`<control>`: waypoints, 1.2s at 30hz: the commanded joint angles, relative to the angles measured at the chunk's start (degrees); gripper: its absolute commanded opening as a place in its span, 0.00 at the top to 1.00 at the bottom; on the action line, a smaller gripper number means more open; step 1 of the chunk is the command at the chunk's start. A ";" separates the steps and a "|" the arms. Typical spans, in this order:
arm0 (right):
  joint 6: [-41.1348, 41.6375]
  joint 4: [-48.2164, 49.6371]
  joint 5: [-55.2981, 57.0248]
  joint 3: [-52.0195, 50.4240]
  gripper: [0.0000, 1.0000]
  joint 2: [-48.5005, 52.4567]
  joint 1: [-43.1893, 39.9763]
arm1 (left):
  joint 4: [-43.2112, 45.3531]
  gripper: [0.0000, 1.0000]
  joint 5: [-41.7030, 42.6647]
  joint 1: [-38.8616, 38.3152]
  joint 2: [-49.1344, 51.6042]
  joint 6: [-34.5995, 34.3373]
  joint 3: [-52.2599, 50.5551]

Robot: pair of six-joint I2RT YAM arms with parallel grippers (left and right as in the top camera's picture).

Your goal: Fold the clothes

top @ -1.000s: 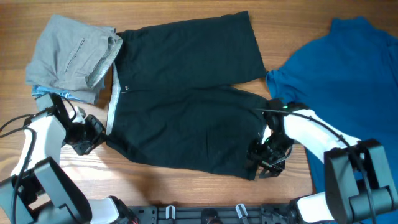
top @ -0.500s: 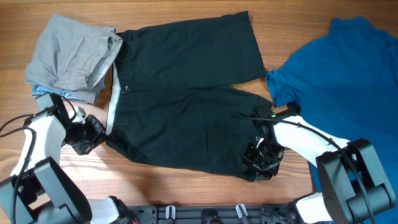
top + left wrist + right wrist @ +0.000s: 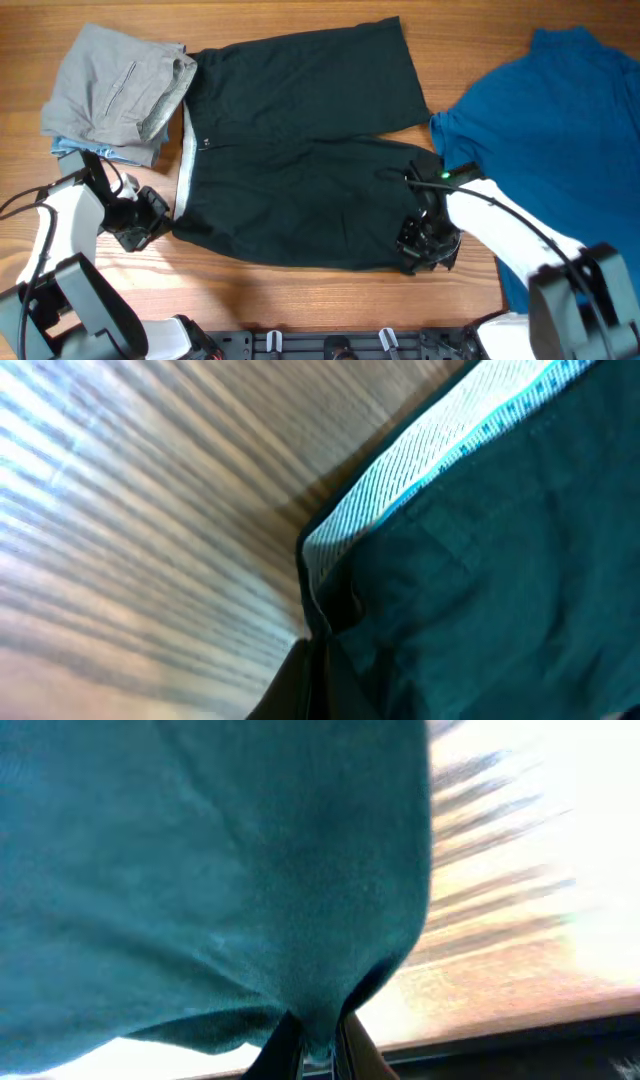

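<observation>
The shorts (image 3: 300, 170) are plain black with a pale, finely striped waistband (image 3: 181, 165); the garment (image 3: 115, 90) is grey, the T-shirt (image 3: 565, 130) bright blue, the table (image 3: 300, 310) brown-grained wood.

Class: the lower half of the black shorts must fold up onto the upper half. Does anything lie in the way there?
Nothing lies on the upper half of the black shorts. Only the grey garment touches its waistband corner; the blue T-shirt lies alongside.

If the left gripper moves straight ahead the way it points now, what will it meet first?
The black shorts: the left gripper sits at the corner of their pale waistband, probably pinching it.
</observation>
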 commanded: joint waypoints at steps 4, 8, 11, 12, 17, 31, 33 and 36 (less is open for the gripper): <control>-3.52 -15.21 16.92 31.34 0.96 -9.38 -0.04 | -17.44 0.96 0.28 -0.33 -4.79 -0.26 17.66; -3.67 -13.94 18.91 42.27 0.96 -9.38 -3.04 | -23.65 0.96 -0.15 -0.33 -9.40 0.98 21.88; -7.13 -13.31 20.31 44.54 0.96 -9.38 -3.87 | -29.03 0.96 -1.05 -1.55 -13.03 0.96 21.88; -8.11 -12.66 21.42 44.92 0.96 -9.38 -3.87 | -30.10 0.96 -1.03 -2.05 -14.73 0.94 21.90; -12.35 -2.58 26.43 44.96 0.96 -7.15 -4.35 | -28.06 0.96 -1.03 -3.02 -18.78 0.52 21.79; -24.44 44.19 16.52 44.96 0.69 26.62 -10.01 | 0.11 0.69 -17.75 -13.81 -0.96 -5.51 21.70; -25.00 44.78 15.76 44.96 0.16 28.46 -10.08 | 3.17 0.22 -17.73 -13.81 1.55 -5.44 21.70; -27.28 35.71 15.74 44.96 0.07 27.28 -11.56 | 0.28 0.11 -17.73 -13.81 2.32 -5.03 21.73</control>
